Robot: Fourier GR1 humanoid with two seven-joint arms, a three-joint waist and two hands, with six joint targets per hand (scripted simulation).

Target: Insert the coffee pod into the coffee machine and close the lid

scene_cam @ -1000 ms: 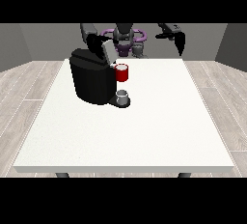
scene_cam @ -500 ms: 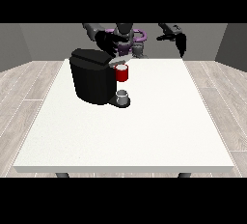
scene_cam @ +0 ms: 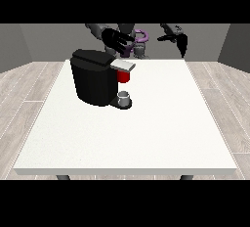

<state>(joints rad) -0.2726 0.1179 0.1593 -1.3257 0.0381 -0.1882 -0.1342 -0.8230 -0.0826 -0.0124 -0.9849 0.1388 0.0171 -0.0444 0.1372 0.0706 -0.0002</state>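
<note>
Coffee machine (scene_cam: 95, 81): black, standing on the table's far-left part, close to the left edge and a little in from the far edge; its body is upright.
Lid (scene_cam: 122, 65): a grey flap at the machine's top right, lying nearly level over the brewing head.
Red thing at the machine (scene_cam: 124, 77): sits just under the grey flap, on the side facing the table's middle.
Grey thing (scene_cam: 125, 99): small, cup-like, on the machine's base below the red thing; whether it is the pod cannot be told.
Coffee pod: not plainly visible anywhere on the table.
Hand at the view's left (scene_cam: 115, 38): above and behind the machine's top, apart from the lid, fingers spread and fairly straight, holding nothing.
Hand at the view's right (scene_cam: 172, 36): raised over the table's far-right edge, well apart from the machine, fingers extended, nothing in it.
Table (scene_cam: 161, 133): white; the whole near half and the right side are bare, from the machine's base to the near edge and the right edge.
Open room: wide to the machine's right and in front of it; narrow between the machine and the left edge, and between its back and the far edge.
</note>
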